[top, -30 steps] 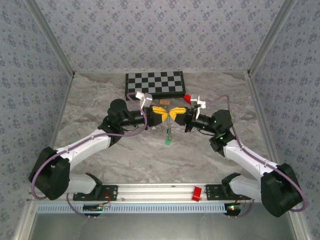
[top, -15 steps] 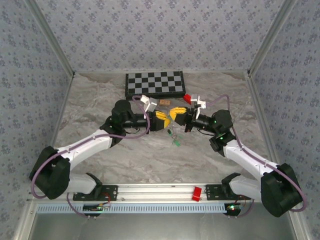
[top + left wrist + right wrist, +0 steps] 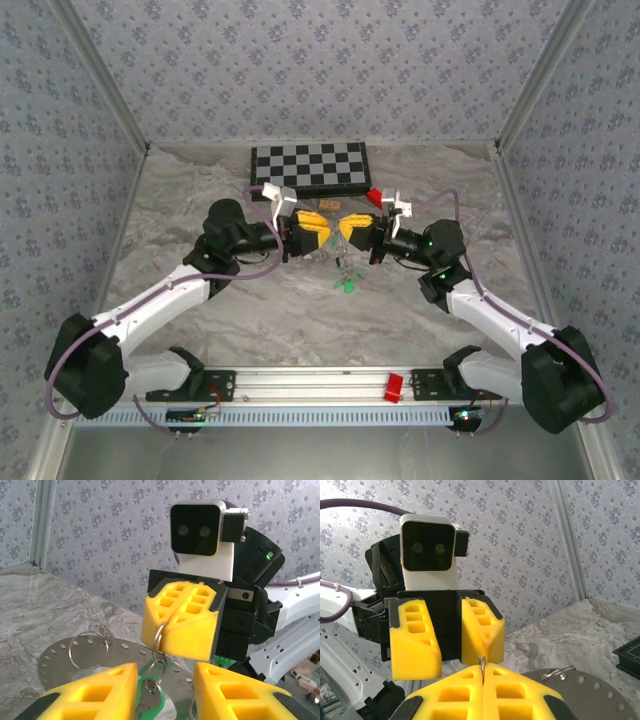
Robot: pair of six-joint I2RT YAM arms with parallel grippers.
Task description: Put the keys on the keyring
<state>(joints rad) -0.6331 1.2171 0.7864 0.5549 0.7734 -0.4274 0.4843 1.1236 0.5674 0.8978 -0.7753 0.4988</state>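
Marble tabletop (image 3: 160,200): the right tool (image 3: 172,625) pinches the keyring (image 3: 158,636), mostly hidden in its grip. A blurred key (image 3: 146,696) hangs below. The left tool (image 3: 165,685) gapes opposite, over a perforated disc (image 3: 55,655).

Centre: right gripper (image 3: 176,614) pinching the keyring (image 3: 159,639); a key (image 3: 146,696) dangles at 6 o'clock between parted fingers of the left gripper (image 3: 165,680).

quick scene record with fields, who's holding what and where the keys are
left end effector: open, holding nothing, facing the right one
right end effector: shut on keyring
keyring: pinched at the seam of the right pads, loop hanging down
key: hangs below the keyring
underneath: perforated metal disc on marble table
far side: checkerboard
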